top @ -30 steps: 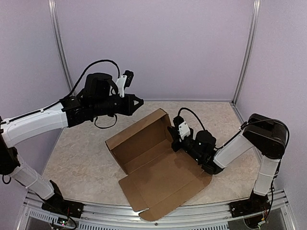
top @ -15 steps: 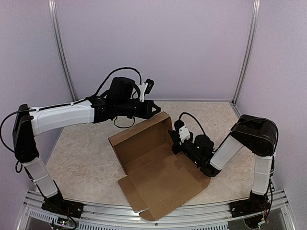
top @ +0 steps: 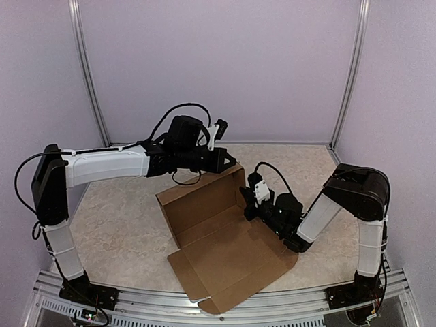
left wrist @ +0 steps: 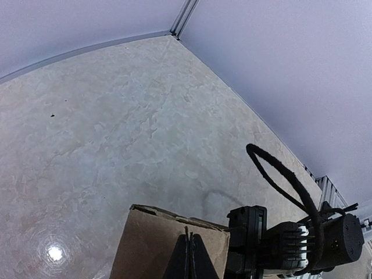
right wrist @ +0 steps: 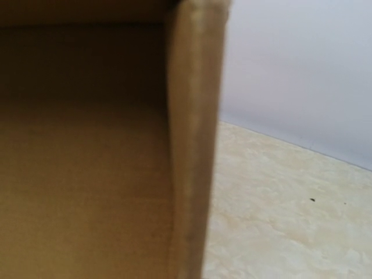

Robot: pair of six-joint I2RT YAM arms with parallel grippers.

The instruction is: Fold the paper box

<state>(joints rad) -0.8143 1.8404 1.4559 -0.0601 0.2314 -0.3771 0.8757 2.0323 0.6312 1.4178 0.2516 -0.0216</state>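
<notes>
The paper box (top: 211, 228) is plain brown cardboard, half formed: its back wall and right side wall stand up, and its lid panel lies flat toward the front. My left gripper (top: 231, 162) is shut and sits at the top of the box's far right corner. In the left wrist view the closed fingertips (left wrist: 189, 238) lie over the cardboard wall (left wrist: 148, 244). My right gripper (top: 246, 206) holds the right side wall. In the right wrist view that wall's edge (right wrist: 195, 145) runs down the middle and hides the fingers.
The box lies on a beige marbled table (top: 116, 204) enclosed by lilac walls with metal corner posts (top: 88, 75). The right arm's black wrist and cable loop (left wrist: 285, 238) show just beyond the box corner in the left wrist view.
My left arm has swung right and down from above the table's left side to the box's far corner. The box's back wall has shifted slightly right. The right gripper has stayed on the side wall.
</notes>
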